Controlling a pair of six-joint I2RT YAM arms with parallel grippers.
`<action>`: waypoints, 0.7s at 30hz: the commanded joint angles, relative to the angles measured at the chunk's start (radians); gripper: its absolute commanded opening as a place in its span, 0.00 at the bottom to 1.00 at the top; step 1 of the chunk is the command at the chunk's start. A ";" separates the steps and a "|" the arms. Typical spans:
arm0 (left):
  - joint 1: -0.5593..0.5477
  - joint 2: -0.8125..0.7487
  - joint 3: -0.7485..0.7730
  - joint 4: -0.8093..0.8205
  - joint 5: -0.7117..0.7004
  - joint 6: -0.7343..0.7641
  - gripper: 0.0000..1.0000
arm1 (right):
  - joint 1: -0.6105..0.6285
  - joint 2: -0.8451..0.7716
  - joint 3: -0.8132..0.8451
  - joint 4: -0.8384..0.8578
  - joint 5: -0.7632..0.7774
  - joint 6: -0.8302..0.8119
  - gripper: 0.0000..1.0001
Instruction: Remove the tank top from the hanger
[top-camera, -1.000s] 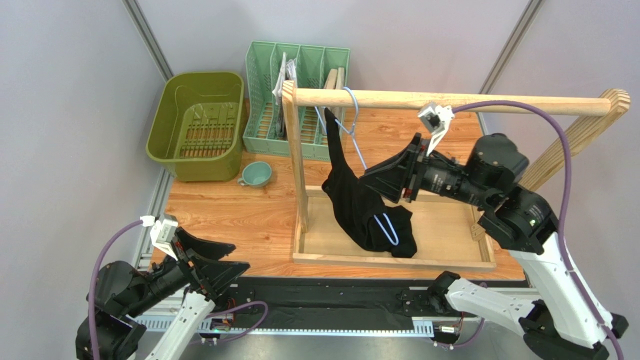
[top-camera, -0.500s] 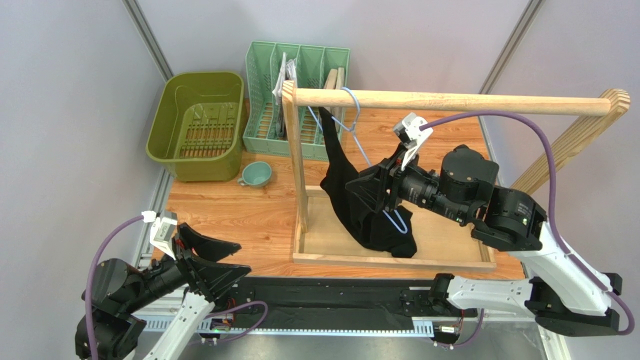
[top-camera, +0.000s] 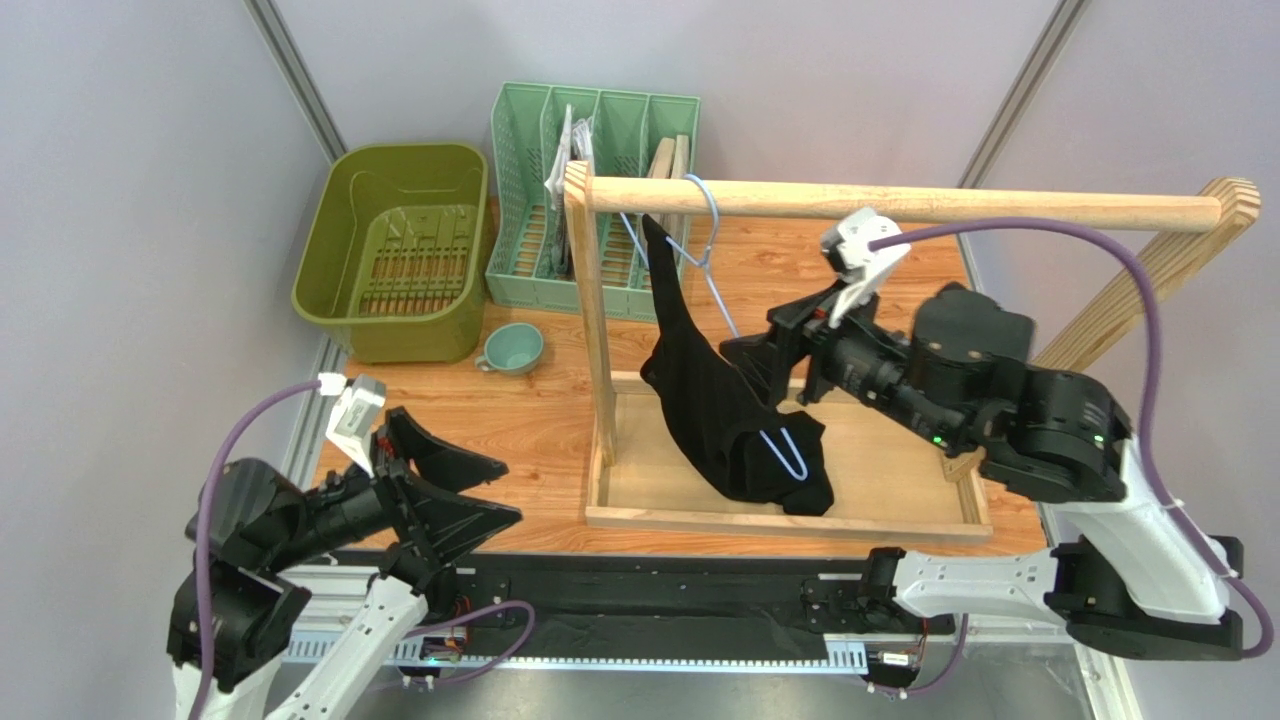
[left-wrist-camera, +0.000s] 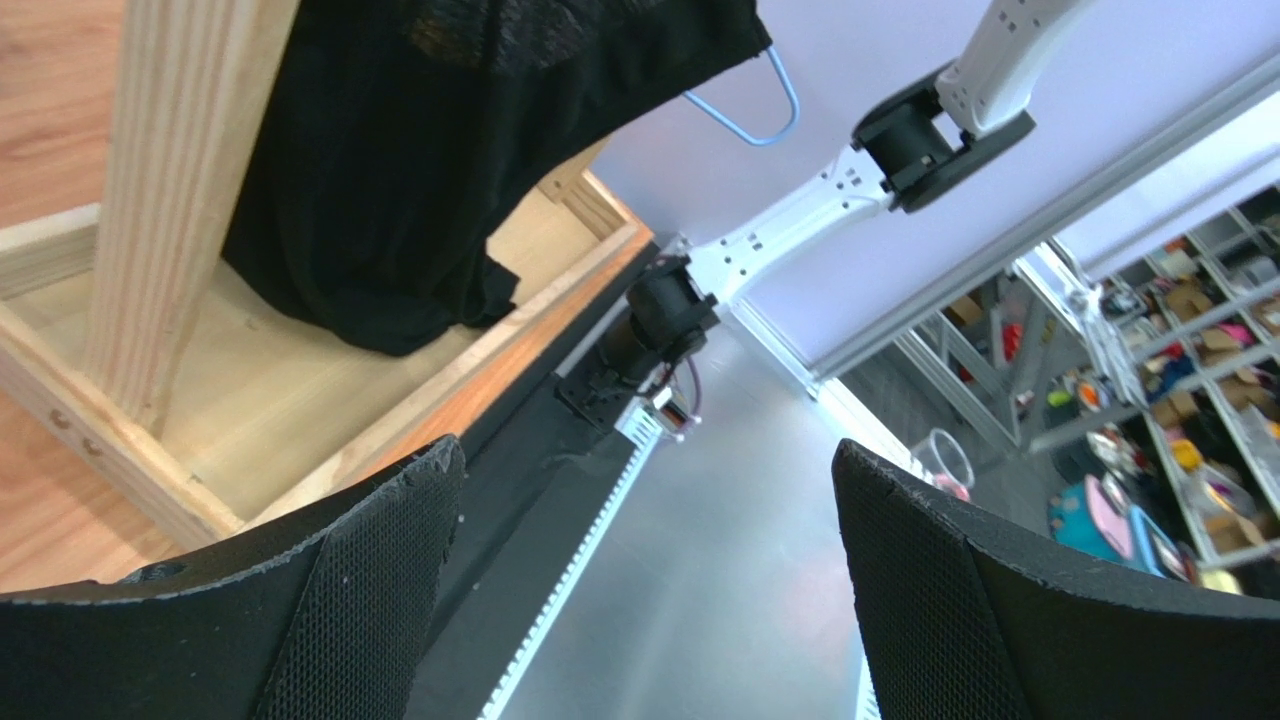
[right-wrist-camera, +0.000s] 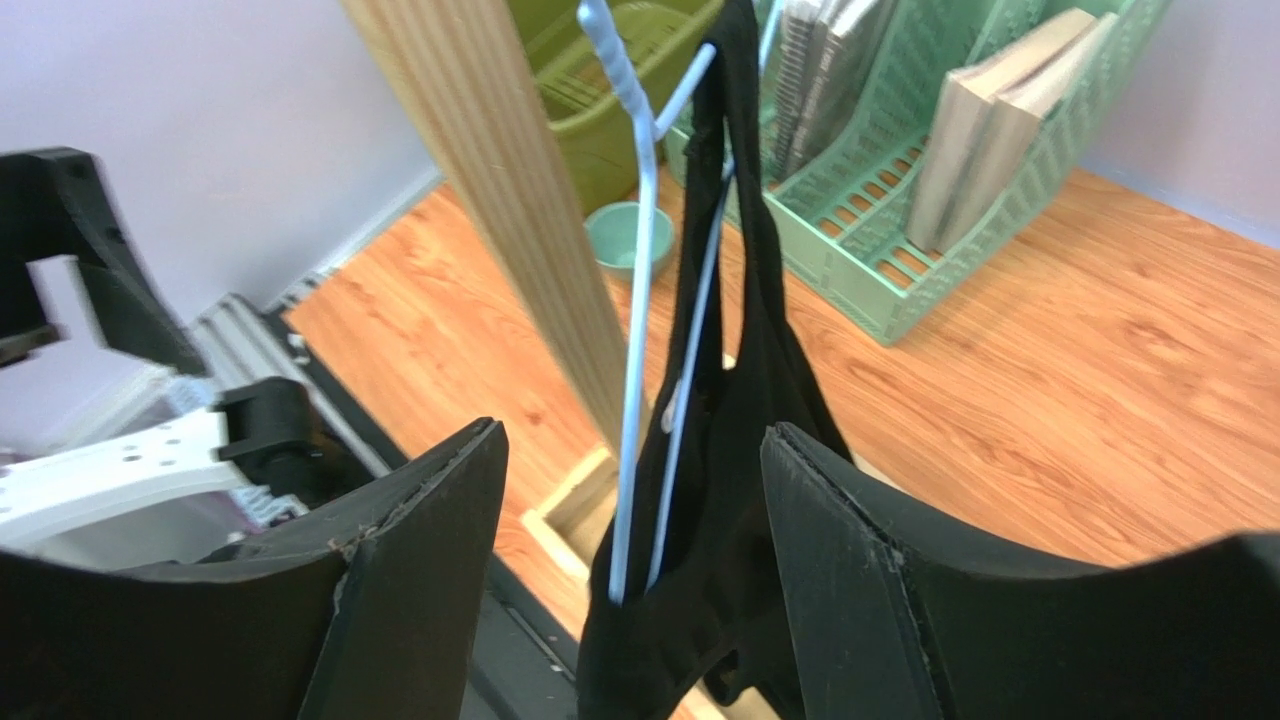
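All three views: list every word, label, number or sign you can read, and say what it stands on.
None can be read.
The tank top and hanger show no print.
The books in the green rack show only blank edges.
The shelved clutter far off in the left wrist view is too small and blurred to read.

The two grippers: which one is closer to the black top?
The right gripper, open, right beside the hanging tank top. The left gripper, also open, sits far off at the near left, well apart from it.
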 joint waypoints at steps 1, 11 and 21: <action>0.000 0.112 0.022 0.070 0.103 0.005 0.95 | 0.004 0.074 -0.013 -0.003 0.091 -0.050 0.68; -0.001 0.244 0.094 0.188 0.137 -0.061 0.79 | 0.004 0.073 -0.078 0.107 0.106 -0.064 0.38; -0.201 0.383 0.160 0.230 -0.025 -0.030 0.72 | 0.006 0.065 -0.075 0.144 0.107 -0.057 0.00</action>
